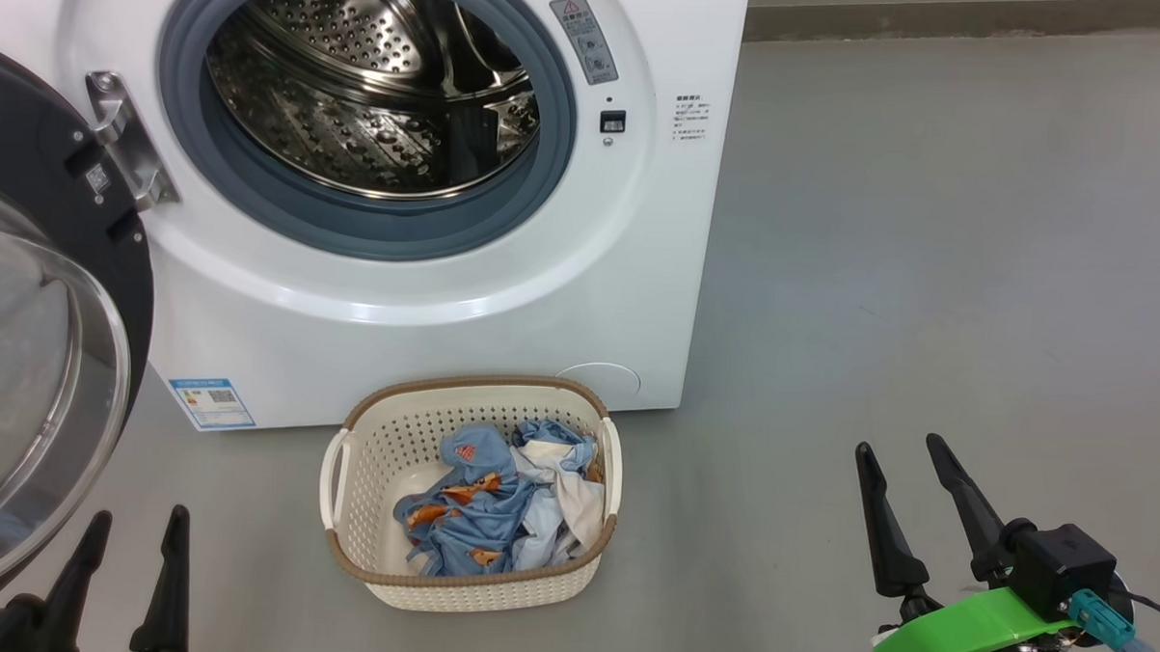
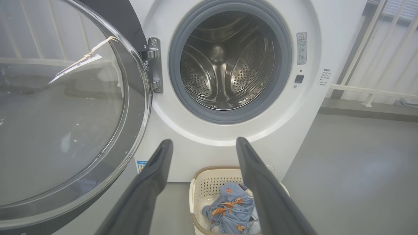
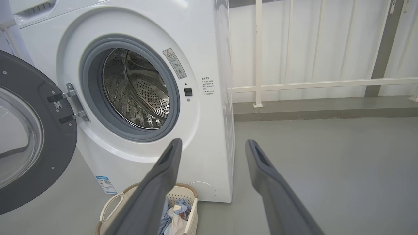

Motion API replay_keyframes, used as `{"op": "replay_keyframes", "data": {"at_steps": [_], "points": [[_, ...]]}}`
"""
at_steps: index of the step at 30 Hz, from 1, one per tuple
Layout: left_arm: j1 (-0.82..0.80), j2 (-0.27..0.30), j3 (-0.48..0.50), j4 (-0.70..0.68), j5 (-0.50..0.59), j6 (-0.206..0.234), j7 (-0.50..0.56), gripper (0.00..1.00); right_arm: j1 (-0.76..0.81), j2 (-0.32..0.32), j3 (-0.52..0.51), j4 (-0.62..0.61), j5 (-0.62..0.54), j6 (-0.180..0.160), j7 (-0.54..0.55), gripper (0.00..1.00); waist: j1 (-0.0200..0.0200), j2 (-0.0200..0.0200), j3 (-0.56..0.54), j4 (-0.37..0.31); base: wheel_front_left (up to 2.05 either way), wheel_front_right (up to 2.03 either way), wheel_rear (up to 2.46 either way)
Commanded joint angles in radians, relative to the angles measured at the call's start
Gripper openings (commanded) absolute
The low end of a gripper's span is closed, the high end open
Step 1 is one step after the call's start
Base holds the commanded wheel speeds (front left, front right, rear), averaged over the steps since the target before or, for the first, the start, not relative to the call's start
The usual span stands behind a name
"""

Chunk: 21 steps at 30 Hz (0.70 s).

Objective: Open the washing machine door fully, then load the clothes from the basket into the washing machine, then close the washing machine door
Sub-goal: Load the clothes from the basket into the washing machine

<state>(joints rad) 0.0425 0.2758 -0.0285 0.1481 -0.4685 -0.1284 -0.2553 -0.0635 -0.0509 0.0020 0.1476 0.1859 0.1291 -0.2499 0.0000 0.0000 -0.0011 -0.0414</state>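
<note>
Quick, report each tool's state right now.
Left tool: open, holding nothing.
Right tool: open, holding nothing.

The washing machine (image 1: 426,301) has a smooth, glossy white shell, a shiny perforated steel drum (image 1: 376,97) and a matt grey rubber gasket (image 1: 352,229). Its door (image 1: 27,143) is glossy black around clear glass, on a bright metal hinge (image 1: 128,141). The basket (image 1: 383,449) is matt cream perforated plastic, the clothes (image 1: 491,511) soft crumpled cloth, the floor (image 1: 931,232) smooth grey
</note>
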Motion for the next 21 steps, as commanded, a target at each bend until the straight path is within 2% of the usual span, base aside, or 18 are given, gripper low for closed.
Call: {"op": "replay_keyframes", "data": {"at_steps": [1, 11, 21], "points": [[-0.042, 0.035, 0.035, -0.018, 0.000, -0.002, -0.006, 1.00, -0.019, 0.001, 0.025, -0.019, 0.004, 0.002, -0.012, 1.00, 0.0000, 0.0000, 0.000, 0.000, 0.00, 0.00, 0.00], [-0.040, 0.041, 0.027, -0.025, -0.007, -0.002, -0.006, 1.00, -0.017, 0.001, 0.023, -0.020, 0.012, 0.002, -0.012, 1.00, 0.0000, 0.0000, -0.002, 0.002, 0.22, -0.22, 0.00], [-0.041, 0.041, 0.032, -0.020, -0.002, -0.002, -0.006, 1.00, -0.016, 0.001, 0.022, -0.020, 0.016, 0.002, -0.012, 1.00, 0.0000, 0.0000, -0.003, 0.004, 1.26, -1.26, 0.00]]}}
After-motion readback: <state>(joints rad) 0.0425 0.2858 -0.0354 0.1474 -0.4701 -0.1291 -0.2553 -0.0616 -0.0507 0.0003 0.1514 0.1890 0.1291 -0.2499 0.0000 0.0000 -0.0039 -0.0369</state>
